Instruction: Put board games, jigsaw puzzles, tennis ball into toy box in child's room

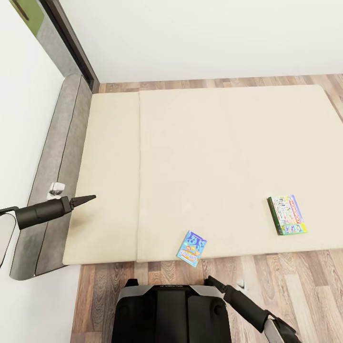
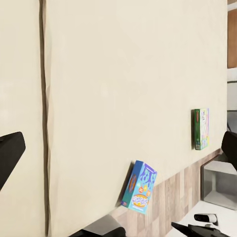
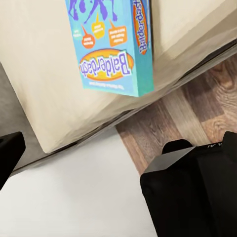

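Bed [image 1: 228, 157]: blue game [image 1: 192, 248] nr right gripper [image 1: 212, 282]

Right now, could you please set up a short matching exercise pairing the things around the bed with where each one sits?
Things:
1. blue board game
2. Monopoly board game
3. headboard
4. left gripper

Places:
A. along the bed's left side, against the wall
B. at the mattress's near edge, overhanging slightly
C. flat on the mattress, toward the right
D. over the left strip of the mattress

Pairs: 1-B, 2-C, 3-A, 4-D
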Tool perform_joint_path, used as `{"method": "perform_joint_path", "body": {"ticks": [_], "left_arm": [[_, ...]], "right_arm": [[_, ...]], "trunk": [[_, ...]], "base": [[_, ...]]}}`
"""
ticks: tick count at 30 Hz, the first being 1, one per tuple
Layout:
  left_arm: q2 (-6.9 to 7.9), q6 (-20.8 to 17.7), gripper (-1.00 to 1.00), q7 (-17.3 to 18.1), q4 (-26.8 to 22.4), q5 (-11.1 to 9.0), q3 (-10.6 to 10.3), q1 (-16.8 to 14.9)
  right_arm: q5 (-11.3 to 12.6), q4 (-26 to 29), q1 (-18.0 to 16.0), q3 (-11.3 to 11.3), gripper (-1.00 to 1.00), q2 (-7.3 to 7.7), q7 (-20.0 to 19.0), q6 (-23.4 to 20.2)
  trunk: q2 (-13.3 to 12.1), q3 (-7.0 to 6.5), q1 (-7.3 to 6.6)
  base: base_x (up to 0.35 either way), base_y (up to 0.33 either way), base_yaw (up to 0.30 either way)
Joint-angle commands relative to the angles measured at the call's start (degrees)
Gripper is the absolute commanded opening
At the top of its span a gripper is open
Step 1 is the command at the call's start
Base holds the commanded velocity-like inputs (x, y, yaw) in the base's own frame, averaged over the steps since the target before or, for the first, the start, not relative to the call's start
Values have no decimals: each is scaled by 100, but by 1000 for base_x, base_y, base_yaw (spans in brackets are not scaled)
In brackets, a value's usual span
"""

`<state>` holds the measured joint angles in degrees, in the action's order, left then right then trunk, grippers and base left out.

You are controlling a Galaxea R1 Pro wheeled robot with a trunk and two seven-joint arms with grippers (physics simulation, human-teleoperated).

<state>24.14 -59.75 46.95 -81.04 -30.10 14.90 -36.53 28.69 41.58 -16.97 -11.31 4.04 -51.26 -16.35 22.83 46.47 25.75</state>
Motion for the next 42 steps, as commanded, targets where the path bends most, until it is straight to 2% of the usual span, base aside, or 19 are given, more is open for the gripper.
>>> {"method": "perform_joint_path", "body": {"ticks": [1,9,14,27,32,35,42], "left_arm": [[1,-20,100,33,0,22,6,-3],[1,-20,100,33,0,22,10,-3],[1,-20,100,33,0,22,10,-3],[3,-20,100,33,0,22,13,-3],[2,-20,100,33,0,22,13,-3],[1,-20,100,33,0,22,12,-3],[3,-20,100,33,0,22,13,-3]], "right_arm": [[43,-71,-50,19,100,0,-11,26],[26,-376,-277,84,100,-5,-8,286],[-69,-632,-461,167,100,-3,-8,535],[-282,-709,-597,232,100,0,-7,673],[-486,-712,-609,235,100,0,-7,689],[-530,-725,-612,235,100,4,-7,741],[-574,-1139,-750,235,100,61,-7,1072]], "trunk": [[8,6,3],[8,6,3],[8,6,3],[8,6,3],[8,6,3],[8,6,3],[8,6,3]], "base": [[0,0,0],[0,0,0],[0,0,0],[0,0,0],[0,0,0],[0,0,0],[0,0,0]]}}
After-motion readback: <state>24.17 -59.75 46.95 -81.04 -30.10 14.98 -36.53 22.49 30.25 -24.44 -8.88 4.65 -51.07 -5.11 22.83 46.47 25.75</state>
